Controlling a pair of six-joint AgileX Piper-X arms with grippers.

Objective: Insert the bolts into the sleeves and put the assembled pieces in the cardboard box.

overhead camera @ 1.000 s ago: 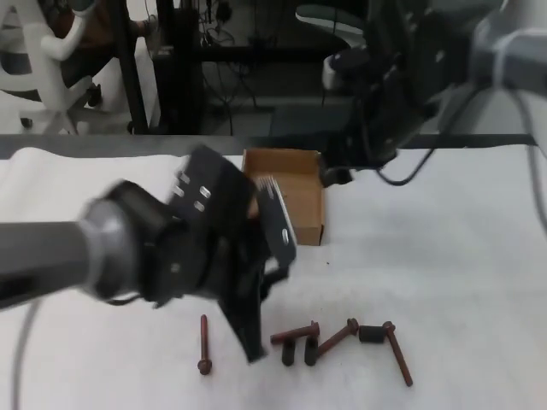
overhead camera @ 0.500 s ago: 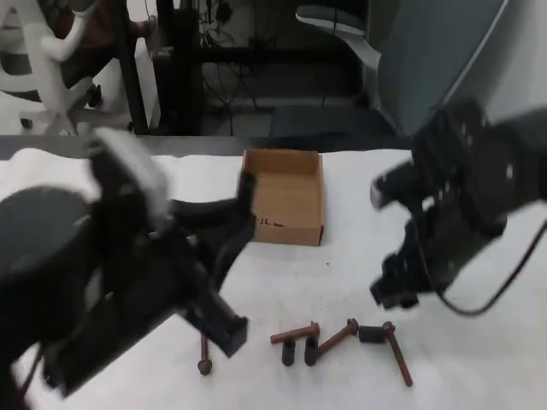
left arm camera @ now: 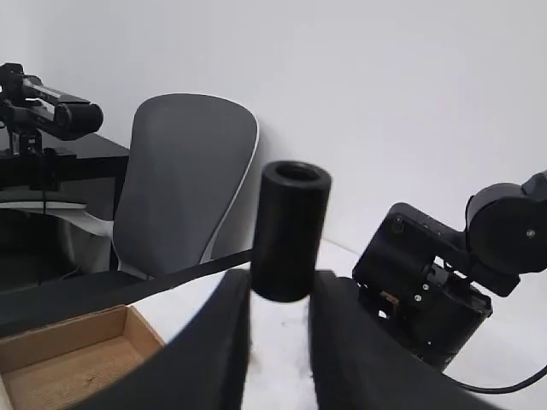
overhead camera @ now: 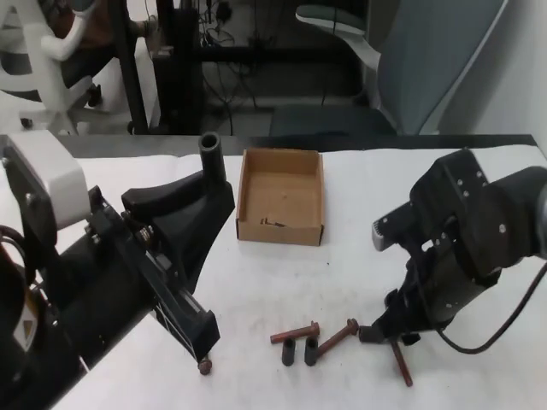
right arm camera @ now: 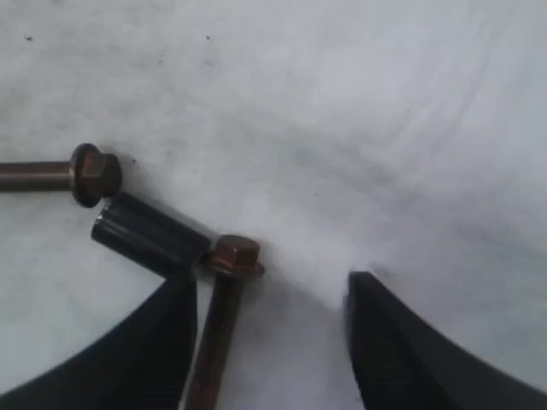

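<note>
My left gripper (left arm camera: 280, 295) is shut on a black sleeve (left arm camera: 291, 231), held upright with its open end up; in the high view this sleeve (overhead camera: 209, 150) stands left of the cardboard box (overhead camera: 281, 229). Low over the bolts at the front right, my right gripper (right arm camera: 273, 342) stands open. A brown bolt (right arm camera: 224, 299) lies between its fingers, close to one fingertip (right arm camera: 167, 342), its head touching a lying black sleeve (right arm camera: 147, 236). On the cloth lie more bolts (overhead camera: 295, 332) (overhead camera: 338, 336) and two sleeves (overhead camera: 289, 351) (overhead camera: 311, 351).
White cloth (overhead camera: 359, 213) covers the bench. One bolt (overhead camera: 205, 366) lies partly under the left arm at the front. The right arm (left arm camera: 432, 286) shows beyond the held sleeve. Chairs and dark stands are behind the bench's far edge.
The right arm has come from the back down to the bolts at the front right. The left arm has swung back toward the left and now holds its sleeve upright beside the box.
</note>
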